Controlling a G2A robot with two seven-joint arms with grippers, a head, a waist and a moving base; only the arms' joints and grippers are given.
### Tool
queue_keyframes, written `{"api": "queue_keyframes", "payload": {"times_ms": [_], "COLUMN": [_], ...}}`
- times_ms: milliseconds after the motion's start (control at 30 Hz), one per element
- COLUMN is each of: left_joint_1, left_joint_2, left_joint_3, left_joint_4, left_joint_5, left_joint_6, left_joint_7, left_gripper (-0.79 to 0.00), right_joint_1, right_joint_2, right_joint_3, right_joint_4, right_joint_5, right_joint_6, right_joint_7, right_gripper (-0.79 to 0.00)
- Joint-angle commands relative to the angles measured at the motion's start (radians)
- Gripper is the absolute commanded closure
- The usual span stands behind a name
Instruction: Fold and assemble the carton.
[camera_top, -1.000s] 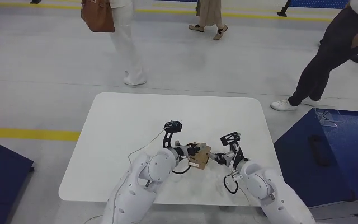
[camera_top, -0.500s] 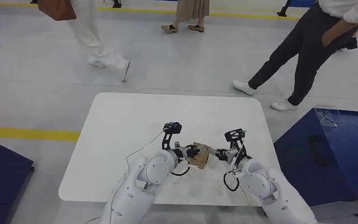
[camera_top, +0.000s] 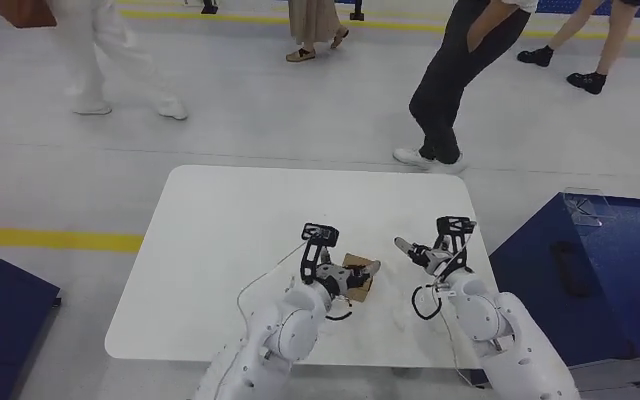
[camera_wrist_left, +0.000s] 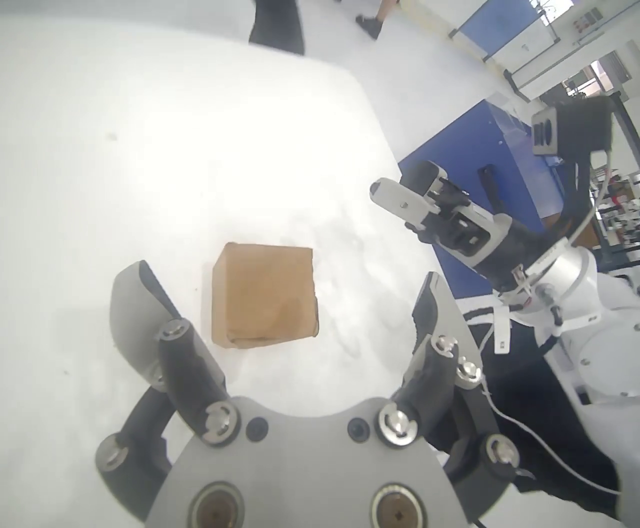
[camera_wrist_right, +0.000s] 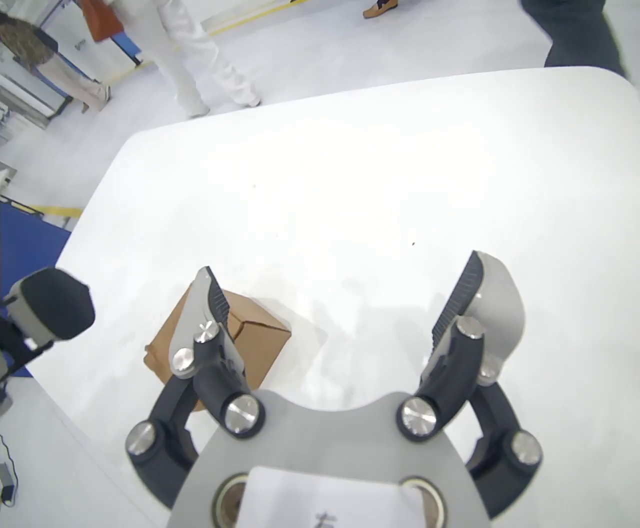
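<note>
1. Left gripper (camera_wrist_left: 282, 285): the fingers are spread wide and hold nothing. It hangs just on the robot's side of the carton (camera_wrist_left: 265, 295), and the box lies straight ahead of the opening, free of both pads. This is the nearer arm by a clear margin. I judge that a short advance would bring the box between the fingers.

2. Carton: it stands on the white table (camera_top: 220, 230), toward the robot's edge and right of centre, between the two grippers and close beside the left one. From above it sits slightly askew to the table edge. It is a small brown box, nearly as deep as it is wide, so I record no long axis worth aligning to. The faces toward the left wrist camera are shut and plain. The lowest edge bulges a little and one corner is not crisp. The right wrist camera shows a face where two flaps meet in a seam (whether that seam is tucked home, I cannot tell). I judge the box formed and the task close to its end, subject to that seam.

3. Right gripper (camera_wrist_right: 342, 267): the fingers are spread and empty. It stands well apart from the box, which lies off to its left. Any press on the seam face would need this arm brought across first.
</note>
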Motion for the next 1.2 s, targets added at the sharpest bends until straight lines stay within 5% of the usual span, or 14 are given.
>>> {"api": "queue_keyframes", "payload": {"times_ms": [0, 233, 667, 1033, 1167], "left_joint_1": [0.059, 0.108, -0.010, -0.060, -0.062], "left_joint_2": [0.003, -0.008, -0.092, -0.141, -0.151], "left_joint_3": [0.063, 0.181, 0.220, 0.244, 0.241], "left_joint_4": [-0.006, 0.131, 0.439, 0.539, 0.550], "left_joint_5": [0.163, 0.470, 0.324, 0.314, 0.315], "left_joint_6": [-0.006, 0.145, 0.275, 0.326, 0.336], "left_joint_7": [0.157, 0.397, 0.503, 0.514, 0.522], "left_gripper": [-0.785, -0.785, -0.785, -0.785, -0.705], "right_joint_1": [0.011, 0.013, 0.013, 0.013, 0.013], "right_joint_2": [0.000, 0.000, 0.000, 0.000, 0.000], "right_joint_3": [0.017, 0.019, 0.019, 0.019, 0.019], "right_joint_4": [0.019, 0.023, 0.023, 0.023, 0.023], "right_joint_5": [0.047, 0.051, 0.051, 0.051, 0.051], "right_joint_6": [-0.020, -0.023, -0.023, -0.023, -0.023], "right_joint_7": [0.025, 0.031, 0.031, 0.031, 0.031], "right_gripper": [-0.785, -0.785, -0.785, -0.785, -0.785]}}
